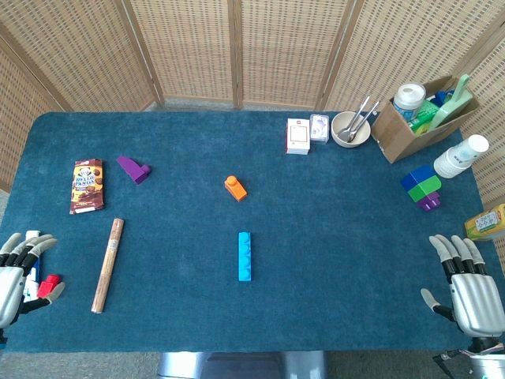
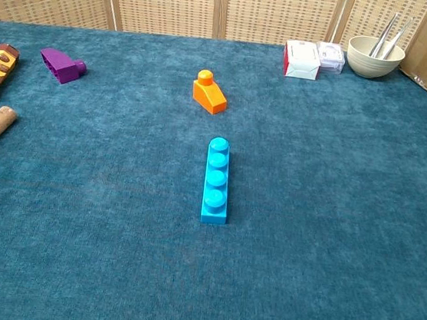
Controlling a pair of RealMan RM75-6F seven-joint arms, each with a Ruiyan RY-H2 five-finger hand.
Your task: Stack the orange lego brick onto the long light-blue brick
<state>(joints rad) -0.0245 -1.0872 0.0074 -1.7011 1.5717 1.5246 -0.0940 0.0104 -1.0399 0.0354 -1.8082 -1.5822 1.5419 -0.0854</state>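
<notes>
Your left hand (image 1: 17, 272) is at the lower left edge of the head view, fingers spread and holding nothing; a small red item and a white one lie right by it in the image, and whether they touch it cannot be told. Moving right along the bench (image 1: 158, 332): a chocolate packet (image 1: 87, 185) and a wooden stick (image 1: 107, 264) at left, a purple brick (image 1: 133, 168) above them, all well apart from the work. The orange brick (image 1: 235, 188) sits at centre frame, with the long light-blue brick (image 1: 245, 255) just below it, lying lengthwise, studs up. Judged as hard, light, smooth plastic, the orange brick should slip if pinched on its sloped face; take it across its two flat sides, below the single stud. The blue brick is equally light and likely to skid when pressed, so seat the load straight down. Nothing stands between the two. Upper right holds a white box (image 1: 298, 136), a bowl (image 1: 350, 129), a carton (image 1: 422, 114), cups (image 1: 462, 155) and a stack of bricks (image 1: 422, 188), clear of your path. Your right hand (image 1: 467, 280), lower right, is open and empty.
</notes>
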